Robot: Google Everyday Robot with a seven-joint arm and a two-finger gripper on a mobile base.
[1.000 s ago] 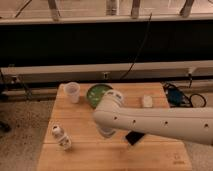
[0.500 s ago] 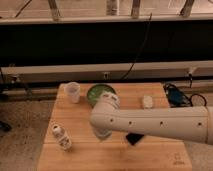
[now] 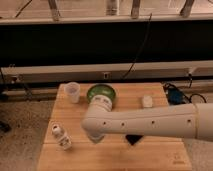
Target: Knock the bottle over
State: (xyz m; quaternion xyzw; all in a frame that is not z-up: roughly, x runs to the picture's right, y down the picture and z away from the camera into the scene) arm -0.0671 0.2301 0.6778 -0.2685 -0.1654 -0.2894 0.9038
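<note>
The bottle (image 3: 61, 136), small and white with a white cap and a pale label, stands near the wooden table's left edge. My white arm (image 3: 150, 122) reaches across the table from the right. Its rounded end sits a short way right of the bottle, with a gap between them. My gripper (image 3: 96, 137) is at that end, well above the table, shut and holding nothing. Most of it is hidden under the arm.
A translucent plastic cup (image 3: 72, 91) stands at the table's back left. A green bowl (image 3: 101, 92) is behind the arm, and a small white object (image 3: 147, 101) lies at the back right. A dark item (image 3: 133, 139) lies under the arm. The wooden table (image 3: 115, 160) runs on out of view in front.
The arm's end has shifted a little to the left, toward the bottle. The bottle, cup and bowl have not moved.
</note>
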